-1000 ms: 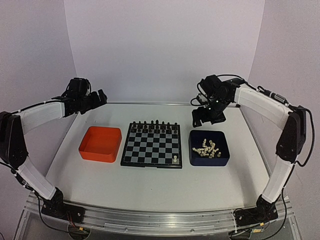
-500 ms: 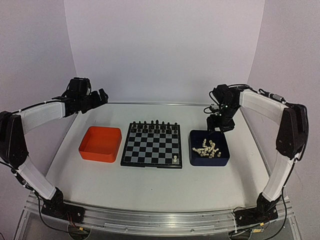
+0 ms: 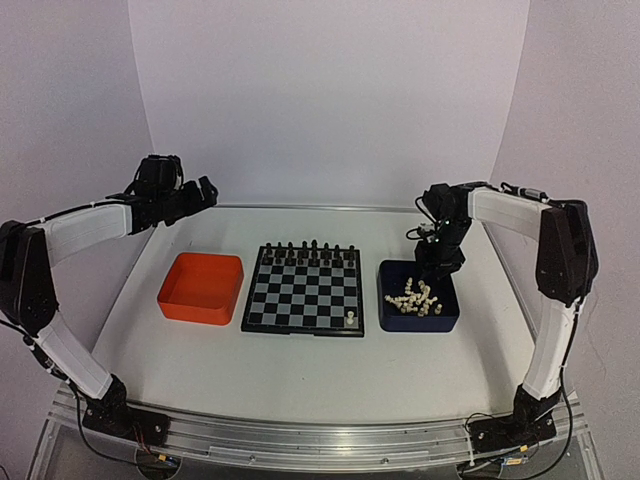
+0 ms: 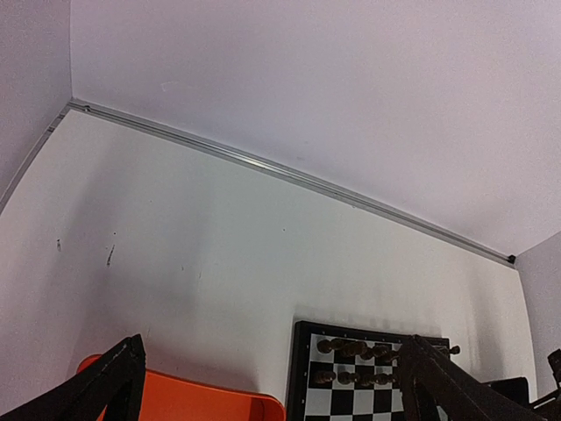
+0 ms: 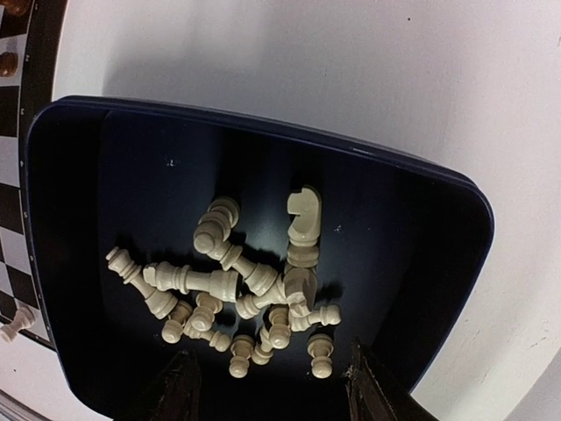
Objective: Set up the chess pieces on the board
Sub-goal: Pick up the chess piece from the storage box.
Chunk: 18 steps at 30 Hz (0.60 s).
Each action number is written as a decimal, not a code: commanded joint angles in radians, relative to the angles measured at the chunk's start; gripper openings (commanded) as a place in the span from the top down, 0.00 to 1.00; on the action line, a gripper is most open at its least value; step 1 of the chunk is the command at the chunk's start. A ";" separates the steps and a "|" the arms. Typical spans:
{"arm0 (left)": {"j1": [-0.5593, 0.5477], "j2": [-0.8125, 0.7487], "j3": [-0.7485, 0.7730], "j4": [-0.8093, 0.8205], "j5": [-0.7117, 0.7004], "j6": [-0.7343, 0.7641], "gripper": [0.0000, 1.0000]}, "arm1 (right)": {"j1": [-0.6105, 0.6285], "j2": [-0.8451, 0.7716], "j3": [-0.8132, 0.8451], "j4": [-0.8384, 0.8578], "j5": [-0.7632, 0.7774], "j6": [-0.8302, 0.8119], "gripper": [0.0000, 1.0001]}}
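Note:
Several cream-white chess pieces [image 3: 412, 297] lie heaped in the dark blue tray [image 3: 446, 318], right of the board [image 3: 304, 290]. In the right wrist view the heap [image 5: 254, 289] lies on the tray floor between my two fingers. One white piece [image 3: 351, 319] stands on the board's near right corner. Black pieces [image 3: 308, 250] fill the board's two far rows. My right gripper [image 3: 435, 268] is open and empty, low over the tray's far edge. My left gripper [image 3: 205, 189] is open and empty, held high at the far left.
An empty orange tray [image 3: 201, 289] sits left of the board; its rim shows in the left wrist view [image 4: 202, 405]. The back wall and a metal rail [image 4: 289, 171] bound the table's far edge.
My right gripper has swung right and down, from beyond the board's far right corner to the blue tray's far edge. The left arm has hardly moved.

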State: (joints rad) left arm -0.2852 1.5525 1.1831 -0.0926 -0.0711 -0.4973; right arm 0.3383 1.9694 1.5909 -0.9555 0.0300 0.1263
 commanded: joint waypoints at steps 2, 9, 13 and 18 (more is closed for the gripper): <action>0.001 0.027 0.036 0.036 0.005 0.006 0.00 | -0.007 0.031 -0.004 0.010 -0.002 -0.020 0.47; 0.001 0.041 0.043 0.035 0.006 0.006 0.00 | -0.008 0.052 -0.006 0.015 0.023 -0.030 0.53; 0.001 0.043 0.040 0.034 0.003 0.005 0.00 | -0.007 0.068 -0.009 0.018 0.026 -0.044 0.56; 0.001 0.042 0.040 0.036 0.001 0.004 0.00 | -0.007 0.081 -0.015 0.024 0.020 -0.053 0.62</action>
State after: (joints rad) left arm -0.2852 1.5929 1.1843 -0.0921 -0.0715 -0.4976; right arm 0.3340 2.0347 1.5802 -0.9355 0.0486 0.0901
